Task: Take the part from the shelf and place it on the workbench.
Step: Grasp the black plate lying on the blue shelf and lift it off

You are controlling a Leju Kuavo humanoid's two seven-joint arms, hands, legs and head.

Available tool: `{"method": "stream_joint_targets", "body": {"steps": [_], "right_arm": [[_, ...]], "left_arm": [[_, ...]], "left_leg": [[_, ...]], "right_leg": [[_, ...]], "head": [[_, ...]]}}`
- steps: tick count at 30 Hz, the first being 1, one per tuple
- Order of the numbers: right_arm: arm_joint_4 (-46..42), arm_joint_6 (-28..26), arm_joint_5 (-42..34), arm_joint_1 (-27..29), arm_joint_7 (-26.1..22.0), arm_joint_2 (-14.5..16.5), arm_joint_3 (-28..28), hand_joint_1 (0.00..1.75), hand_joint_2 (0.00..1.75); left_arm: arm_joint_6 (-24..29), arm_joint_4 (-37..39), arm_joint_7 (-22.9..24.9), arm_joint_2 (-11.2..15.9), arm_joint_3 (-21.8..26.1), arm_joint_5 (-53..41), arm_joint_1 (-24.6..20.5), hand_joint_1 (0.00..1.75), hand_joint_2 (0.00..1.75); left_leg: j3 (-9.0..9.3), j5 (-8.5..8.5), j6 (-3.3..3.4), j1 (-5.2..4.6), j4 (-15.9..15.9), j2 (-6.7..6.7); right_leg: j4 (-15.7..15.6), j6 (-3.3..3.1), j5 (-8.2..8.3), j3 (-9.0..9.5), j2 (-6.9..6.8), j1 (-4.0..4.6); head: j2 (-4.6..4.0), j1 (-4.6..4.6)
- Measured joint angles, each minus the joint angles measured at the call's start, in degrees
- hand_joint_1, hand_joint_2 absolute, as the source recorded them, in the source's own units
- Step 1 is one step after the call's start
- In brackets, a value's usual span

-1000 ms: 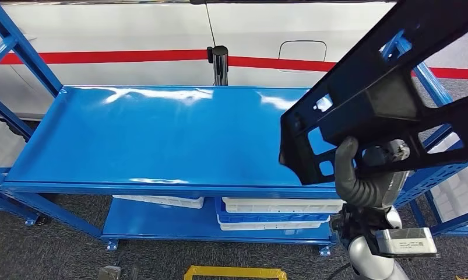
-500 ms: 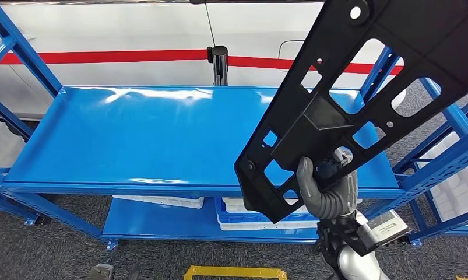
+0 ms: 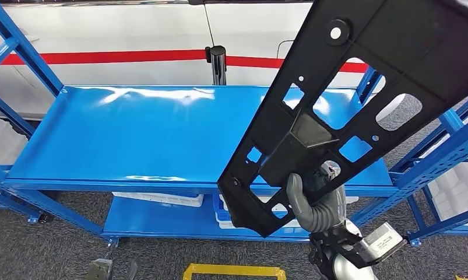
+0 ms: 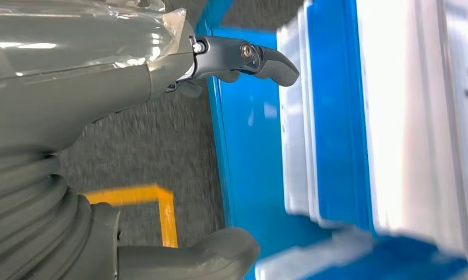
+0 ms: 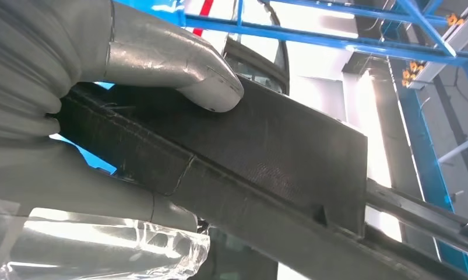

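Observation:
The part (image 3: 304, 131) is a large black plastic panel with several cut-outs. It hangs tilted in front of the blue shelf (image 3: 150, 134), rising from lower centre toward the upper right. My right hand (image 3: 316, 201) grips its lower section from below, clear of the shelf top. In the right wrist view the grey thumb (image 5: 179, 64) presses on the part's (image 5: 266, 157) dark textured face, with the right hand (image 5: 56, 134) wrapped under it. My left hand (image 4: 91, 99) hangs by the shelf's lower level, its fingers apart and holding nothing.
White trays (image 3: 161, 201) lie on the lower shelf level, and they also appear in the left wrist view (image 4: 406, 116). Blue shelf uprights (image 3: 435, 157) stand at the right. A black post (image 3: 218, 61) stands behind the shelf. A yellow floor marking (image 3: 234, 271) lies on the grey carpet.
My right hand has carried the part leftward and lower across the view. The part now stands steeper, covering more of the shelf's right side.

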Motion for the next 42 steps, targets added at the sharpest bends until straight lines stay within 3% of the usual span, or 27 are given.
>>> {"method": "stream_joint_targets", "body": {"steps": [1,2,3,6,7,8,10,12,13,14,16,18,21,22,23,24,26,28,29,31,32,34,36,37,38,40,42], "right_arm": [[0.07,-0.10,0.22,0.23,-0.14,0.03,0.07,1.75,1.75],[0.09,-0.14,0.43,0.43,-0.27,0.08,0.14,1.75,1.75],[0.11,-0.15,0.56,0.63,-0.33,0.10,0.21,1.75,1.75],[0.10,-0.17,0.69,1.09,-0.38,0.14,0.37,1.75,1.75],[0.10,-0.18,0.72,1.16,-0.38,0.17,0.38,1.75,1.75],[0.10,-0.18,0.82,1.22,-0.39,0.22,0.38,1.75,1.75],[0.10,-0.05,1.21,1.55,-0.44,0.54,0.39,1.75,1.75],[0.10,0.31,1.76,2.02,-0.48,0.99,0.44,1.75,1.75],[0.10,0.49,1.99,2.20,-0.49,1.19,0.47,1.75,1.75],[0.10,0.63,2.17,2.28,-0.49,1.34,0.51,1.75,1.75],[0.10,0.74,2.33,2.33,-0.50,1.60,0.57,1.75,1.75],[0.16,0.76,2.38,2.46,-0.57,1.70,0.53,1.75,1.75],[0.44,0.61,2.43,2.59,-1.03,1.83,0.39,1.75,1.75],[0.56,0.50,2.45,2.63,-1.18,1.86,0.34,1.75,1.75],[0.66,0.40,2.42,2.64,-1.27,1.86,0.30,1.75,1.75],[0.76,0.32,2.32,2.63,-1.34,1.85,0.26,1.75,1.75],[1.04,0.27,1.56,2.70,-1.38,1.85,0.21,1.75,1.75],[1.39,0.13,0.49,2.86,-1.37,1.86,0.16,1.75,1.75],[1.56,-0.13,0.09,2.89,-1.37,1.88,0.11,1.75,1.75],[1.86,-1.04,-0.22,2.90,-1.36,1.99,-0.06,1.75,1.75],[1.96,-1.66,-0.15,2.88,-1.36,2.11,-0.14,1.75,1.75],[2.06,-3.30,0.74,3.05,-1.48,2.40,-0.32,1.75,1.75],[2.28,-5.12,2.18,3.29,-1.73,2.62,-0.58,1.75,1.75],[2.46,-5.88,2.84,3.32,-1.82,2.71,-0.72,1.75,1.75],[2.64,-6.48,3.40,3.33,-1.86,2.82,-0.82,1.75,1.75],[3.02,-7.43,4.55,3.34,-1.84,3.01,-0.91,1.75,1.75],[3.54,-8.01,5.70,3.41,-1.87,3.08,-0.85,1.75,1.75]], "left_arm": [[-0.06,0.06,0.01,-0.04,-0.04,-0.20,-0.16,0.00,1.75],[-0.09,0.10,0.01,-0.05,-0.08,-0.32,-0.33,0.00,1.75],[-0.11,0.14,0.00,-0.05,-0.11,-0.41,-0.51,0.00,1.75],[-0.12,0.26,-0.02,-0.15,-0.16,-0.59,-0.77,0.00,1.75],[-0.13,0.31,-0.02,-0.17,-0.16,-0.65,-0.78,0.00,1.75],[-0.18,0.34,-0.02,-0.20,-0.17,-0.70,-0.81,0.00,1.75],[-0.30,0.35,-0.02,-0.23,-0.18,-0.78,-0.95,0.00,1.75],[-0.35,0.35,-0.02,-0.25,-0.19,-0.78,-1.04,0.00,1.75],[-0.38,0.35,-0.02,-0.25,-0.19,-0.77,-1.04,0.00,1.75],[-0.41,0.35,-0.02,-0.25,-0.19,-0.76,-1.04,0.00,1.75],[-0.51,0.21,-0.02,-0.21,-0.18,-0.73,-1.13,0.00,1.75],[-0.57,-0.09,-0.08,-0.23,-0.19,-0.71,-1.25,0.00,1.75],[-0.64,-0.35,-0.10,-0.23,-0.11,-0.46,-1.35,0.00,1.75],[-0.75,-0.39,-0.07,-0.23,-0.07,-0.37,-1.33,0.00,1.75],[-0.87,-0.45,-0.06,-0.25,-0.02,-0.33,-1.29,0.00,1.75],[-0.99,-0.50,-0.05,-0.28,0.01,-0.31,-1.25,0.00,1.75],[-1.18,-0.60,-0.03,-0.37,0.05,-0.28,-1.09,0.00,1.75],[-1.25,-0.63,-0.02,-0.45,0.10,-0.26,-0.80,0.00,1.75],[-1.25,-0.63,-0.02,-0.48,0.17,-0.26,-0.70,0.00,1.75],[-1.25,-0.64,-0.02,-0.50,0.52,-0.26,-0.56,0.00,1.75],[-1.25,-0.70,-0.03,-0.51,0.72,-0.26,-0.48,0.00,1.75],[-1.22,-0.82,-0.03,-0.52,1.01,-0.27,-0.24,0.00,1.75],[-1.17,-0.88,-0.03,-0.55,1.26,-0.28,0.06,0.00,1.75],[-1.12,-0.89,-0.03,-0.56,1.47,-0.28,0.20,0.00,1.75],[-1.06,-0.89,-0.03,-0.60,1.69,-0.29,0.37,0.00,1.75],[-0.85,-0.89,-0.03,-0.69,2.08,-0.33,0.63,0.00,1.75],[-0.64,-0.89,-0.02,-0.76,2.39,-0.34,0.77,0.00,1.75]], "left_leg": [[-0.64,-0.24,-0.68,0.14,0.88,-0.05],[-1.27,-0.57,-1.37,0.31,1.94,-0.11],[-1.76,-0.80,-1.94,0.32,2.74,-0.17],[-2.36,-0.78,-2.64,0.72,3.39,-0.27],[-2.73,-1.67,-2.66,0.88,4.17,-0.23],[-3.42,-3.42,-2.64,0.95,5.95,-0.20],[-5.67,-8.58,-2.36,0.76,12.52,-0.15],[-7.15,-12.31,-1.74,0.38,18.73,-0.16],[-6.68,-12.89,-1.19,0.07,19.57,-0.18],[-5.09,-12.55,-0.44,-0.36,18.19,-0.22],[0.52,-10.99,1.68,-1.66,10.79,-0.30],[4.32,-9.81,3.43,-2.94,5.08,-0.19],[4.44,-7.87,4.19,-3.85,3.32,0.01],[4.24,-6.77,4.05,-3.73,2.52,0.14],[3.83,-5.49,4.06,-3.48,1.65,0.26],[3.26,-4.21,3.95,-3.20,0.90,0.39],[1.64,-2.25,3.63,-2.91,0.50,0.56],[-0.31,-0.79,2.97,-2.72,0.59,0.68],[-1.32,-0.10,2.63,-2.56,0.68,0.73],[-3.31,1.10,1.78,-2.22,1.30,0.79],[-4.29,1.51,1.37,-2.16,1.92,0.77],[-5.38,2.11,0.67,-2.24,2.98,0.71],[-5.55,2.77,0.21,-2.07,3.13,0.66],[-5.73,2.58,-0.06,-1.78,3.36,0.58],[-6.10,1.36,-0.35,-1.48,4.17,0.49],[-7.50,-4.18,-1.03,-1.06,8.89,0.30],[-8.85,-9.49,-1.56,-0.79,16.06,0.21]], "right_leg": [[-2.95,0.81,0.93,1.53,-0.03,-0.27],[-4.86,1.02,1.51,2.51,0.06,-0.49],[-5.36,0.84,1.64,2.69,0.20,-0.54],[-4.22,-0.75,2.06,1.80,0.50,-0.16],[-4.15,-1.25,2.38,1.49,0.48,0.02],[-4.15,-1.79,2.73,1.08,0.46,0.18],[-4.17,-2.78,3.50,0.11,0.38,0.77],[-4.15,-3.42,4.34,-1.05,0.27,1.62],[-4.15,-3.63,4.81,-1.68,0.23,2.09],[-4.16,-3.80,5.31,-2.30,0.24,2.51],[-4.21,-3.98,6.38,-3.33,0.28,2.99],[-4.53,-3.65,7.27,-3.52,0.19,2.91],[-5.40,-2.54,8.59,-3.24,-0.05,2.32],[-5.43,-2.34,8.66,-3.48,-0.05,2.42],[-4.71,-2.42,7.60,-3.99,-0.02,2.61],[-3.10,-2.70,5.68,-4.71,0.01,2.76],[3.08,-3.21,0.27,-6.18,0.03,2.46],[8.23,-2.44,-1.87,-6.03,0.00,1.92],[8.49,-1.64,-1.44,-4.81,-0.02,1.64],[3.19,-0.06,0.00,0.48,-0.12,1.00],[-0.96,0.29,-0.23,3.76,-0.12,0.96],[-6.28,0.01,-1.46,7.23,-0.09,1.15],[-6.89,-0.91,-1.56,7.05,-0.08,1.29],[-6.94,-1.50,-1.20,6.88,-0.16,1.17],[-6.99,-2.18,-0.70,6.55,-0.26,1.10],[-7.05,-3.27,0.52,5.64,-0.39,1.09],[-6.96,-3.52,1.74,4.43,-0.38,1.29]], "head": [[0.00,0.14],[0.00,0.23],[0.00,0.20],[0.00,-0.39],[0.00,-0.51],[0.00,-0.58],[0.00,-0.75],[0.00,-0.81],[0.00,-0.81],[0.00,-0.82],[0.01,-0.75],[0.01,-0.56],[0.00,-0.89],[0.00,-1.01],[0.00,-0.96],[0.00,-0.84],[0.00,-0.55],[0.00,-0.48],[0.00,-0.47],[0.00,-0.44],[0.00,-0.37],[0.00,-0.38],[0.00,-0.66],[0.00,-0.74],[0.00,-0.84],[0.00,-0.95],[0.00,-1.04]]}}
